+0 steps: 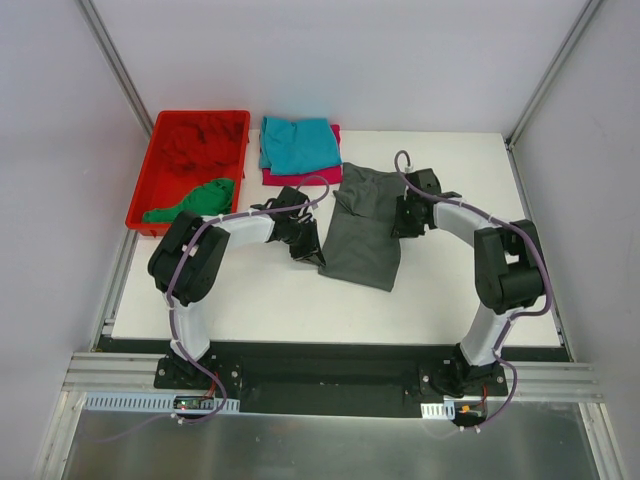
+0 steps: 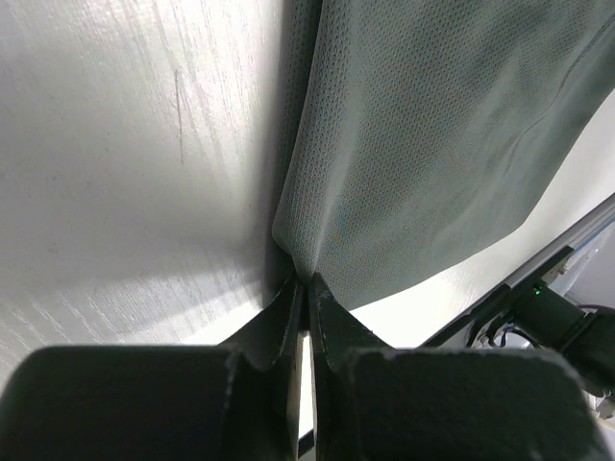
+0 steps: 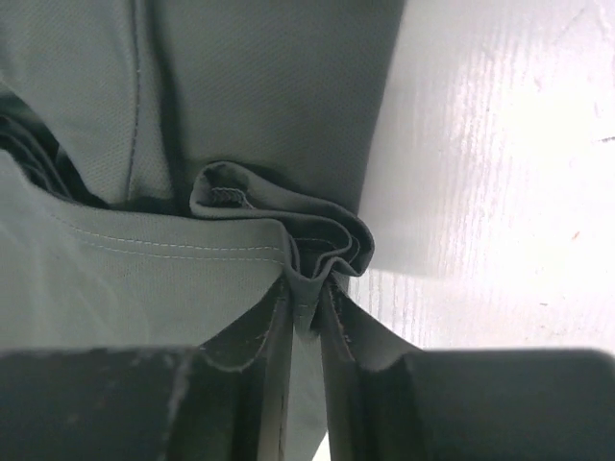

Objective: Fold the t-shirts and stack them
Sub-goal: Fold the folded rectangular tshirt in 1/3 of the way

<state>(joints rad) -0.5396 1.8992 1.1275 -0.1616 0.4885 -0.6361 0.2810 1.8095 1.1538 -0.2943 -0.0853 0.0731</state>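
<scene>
A grey shirt lies near the middle of the desk, already narrowed to a long strip running from the far edge toward the near one. The left fingers are pinched fully together on a thin bit of its left edge, close to the near end. The right fingers are nearly together on a thick, bunched fold of hem at its right edge, farther back.

The step in hand looks like a fold of this shirt, with both grips just taken. The next move probably calls for letting go with the left hand and gripping again farther up the left edge, while the cloth stays flat, without dragging or twisting. The left hold is slight and could slip.

A folded teal shirt rests on a magenta shirt at the far edge, just left of the grey one's far end. That pile seems to be the stack to join. A red bin in the far left corner holds a crumpled red shirt and a green shirt, both unfolded. Nothing lies between the grey shirt and the pile.
</scene>
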